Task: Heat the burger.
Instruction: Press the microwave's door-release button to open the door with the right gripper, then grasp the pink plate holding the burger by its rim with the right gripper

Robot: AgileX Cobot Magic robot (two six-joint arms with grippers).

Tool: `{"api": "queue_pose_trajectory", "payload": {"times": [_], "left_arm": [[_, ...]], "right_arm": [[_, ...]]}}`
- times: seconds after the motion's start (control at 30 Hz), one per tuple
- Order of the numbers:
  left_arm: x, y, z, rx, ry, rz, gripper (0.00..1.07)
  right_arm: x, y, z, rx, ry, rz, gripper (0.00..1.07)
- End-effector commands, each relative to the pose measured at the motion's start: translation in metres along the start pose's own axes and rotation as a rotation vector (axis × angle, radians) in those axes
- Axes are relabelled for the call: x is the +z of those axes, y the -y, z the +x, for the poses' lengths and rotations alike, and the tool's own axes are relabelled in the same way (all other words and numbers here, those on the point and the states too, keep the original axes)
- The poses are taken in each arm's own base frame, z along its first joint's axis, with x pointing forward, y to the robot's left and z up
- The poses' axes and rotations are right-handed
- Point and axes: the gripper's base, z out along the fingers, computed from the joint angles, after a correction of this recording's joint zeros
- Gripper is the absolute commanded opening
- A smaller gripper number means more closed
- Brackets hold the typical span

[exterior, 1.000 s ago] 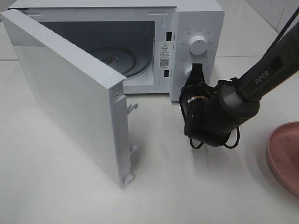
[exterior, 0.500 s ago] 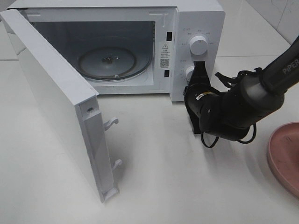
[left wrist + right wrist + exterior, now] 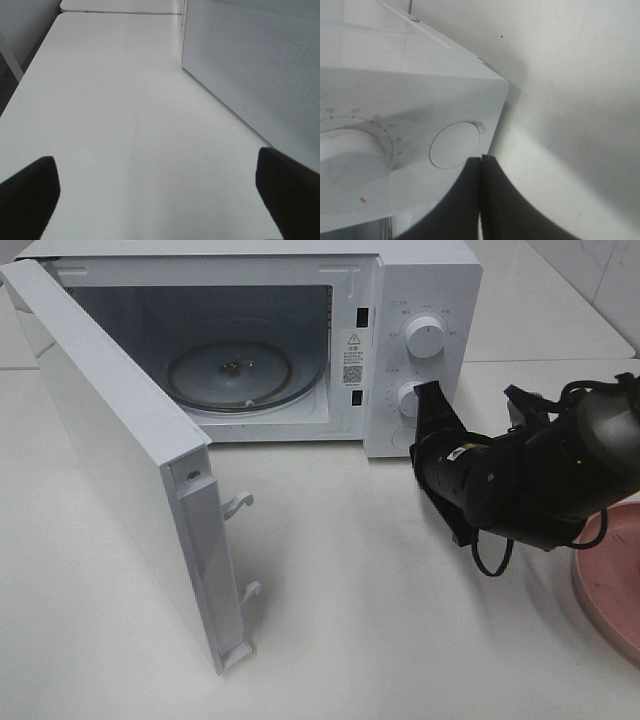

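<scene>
Right pincer (image 3: 431, 395) closed, empty, beside round white lower knob (image 3: 408, 398); left pincer (image 3: 157, 192) open, empty; boxy white microwave (image 3: 420, 280) has flat white door (image 3: 110, 440) standing wide, likely for loading.

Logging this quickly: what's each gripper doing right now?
Left gripper: open, holding nothing.
Right gripper: shut, holding nothing, near the microwave.

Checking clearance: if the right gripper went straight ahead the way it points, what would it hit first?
Most likely the microwave's front panel, at or beside its flat round button; the right gripper sits close, though depth is unclear.
</scene>
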Motion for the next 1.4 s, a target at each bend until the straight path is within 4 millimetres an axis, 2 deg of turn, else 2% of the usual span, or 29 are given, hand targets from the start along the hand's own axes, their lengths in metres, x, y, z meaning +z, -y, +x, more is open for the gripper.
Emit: {"api": "queue_pose_trajectory", "payload": {"times": [0.03, 0.07, 0.13, 0.23, 0.3, 0.5, 0.57, 0.63, 0.67, 0.7, 1.0, 1.4], "left_arm": [[-0.002, 0.001, 0.0, -0.003, 0.032, 0.014, 1.0], [-0.002, 0.001, 0.0, -0.003, 0.032, 0.014, 1.0], [-0.002, 0.001, 0.0, -0.003, 0.032, 0.014, 1.0], [-0.002, 0.001, 0.0, -0.003, 0.032, 0.014, 1.0], [-0.002, 0.001, 0.0, -0.003, 0.032, 0.014, 1.0], [-0.002, 0.001, 0.0, -0.003, 0.032, 0.014, 1.0], [-0.002, 0.001, 0.0, -0.003, 0.032, 0.014, 1.0], [-0.002, 0.001, 0.0, -0.003, 0.032, 0.014, 1.0], [-0.002, 0.001, 0.0, -0.003, 0.032, 0.014, 1.0], [-0.002, 0.001, 0.0, -0.003, 0.032, 0.014, 1.0], [-0.002, 0.001, 0.0, -0.003, 0.032, 0.014, 1.0], [-0.002, 0.001, 0.0, -0.003, 0.032, 0.014, 1.0]], "right_arm": [[-0.013, -0.005, -0.004, -0.095, -0.042, -0.001, 0.0], [-0.013, -0.005, -0.004, -0.095, -0.042, -0.001, 0.0], [-0.026, -0.004, -0.003, -0.196, -0.124, 0.029, 0.0], [-0.029, -0.005, -0.002, -0.231, -0.147, 0.033, 0.0], [-0.039, -0.008, 0.002, -0.394, -0.246, 0.034, 0.0], [-0.051, -0.008, 0.007, -0.588, -0.376, 0.063, 0.0], [-0.058, -0.006, 0.009, -0.718, -0.452, 0.082, 0.0], [-0.061, -0.006, 0.01, -0.767, -0.478, 0.086, 0.0], [-0.068, -0.005, 0.01, -0.864, -0.532, 0.097, 0.0], [-0.068, -0.005, 0.01, -0.864, -0.532, 0.097, 0.0], [-0.107, -0.011, -0.003, -1.295, -0.716, 0.09, 0.02], [-0.15, -0.015, -0.022, -1.535, -0.853, 0.11, 0.06]]}}
